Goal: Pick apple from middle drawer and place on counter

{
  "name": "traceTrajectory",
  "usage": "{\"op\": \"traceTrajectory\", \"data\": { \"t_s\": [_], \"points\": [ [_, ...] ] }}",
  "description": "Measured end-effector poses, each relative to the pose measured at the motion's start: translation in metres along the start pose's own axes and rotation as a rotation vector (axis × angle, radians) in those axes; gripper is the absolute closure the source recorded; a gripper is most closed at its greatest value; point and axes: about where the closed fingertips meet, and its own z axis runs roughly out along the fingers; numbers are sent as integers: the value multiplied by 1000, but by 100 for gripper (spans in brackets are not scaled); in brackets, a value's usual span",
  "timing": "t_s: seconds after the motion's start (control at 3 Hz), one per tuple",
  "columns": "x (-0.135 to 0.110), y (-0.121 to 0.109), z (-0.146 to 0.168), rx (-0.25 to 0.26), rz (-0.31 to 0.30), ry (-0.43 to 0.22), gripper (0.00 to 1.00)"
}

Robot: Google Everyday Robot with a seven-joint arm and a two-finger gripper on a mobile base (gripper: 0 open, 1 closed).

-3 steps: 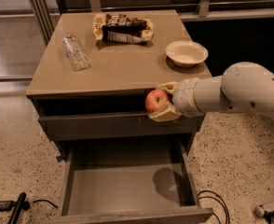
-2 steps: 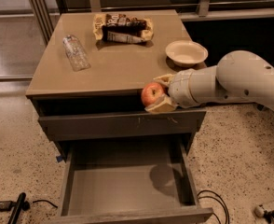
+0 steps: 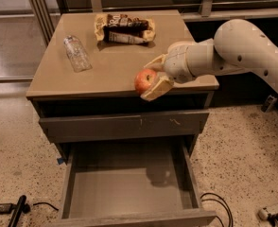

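While the middle drawer hangs open and bare below, the gripper is clamped on the apple at the front edge of the counter, reaching in from the right, probably so the fruit can be set onto the top.

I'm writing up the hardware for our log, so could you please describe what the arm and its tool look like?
The arm is a fat, rounded, off-white tube with small dark dots on its shell; no cables show. The tool, around the apple at the counter's front edge, has two flat, cream-yellow, wedge-shaped fingers.
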Motion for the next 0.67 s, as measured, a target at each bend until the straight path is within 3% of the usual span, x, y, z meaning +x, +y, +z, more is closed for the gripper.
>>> {"op": "traceTrajectory", "data": {
  "t_s": [0.33,0.67],
  "points": [
    [-22,-14,0,-16,-30,-25,100],
    [-22,-21,7,-14,-31,-20,100]
  ]
}}
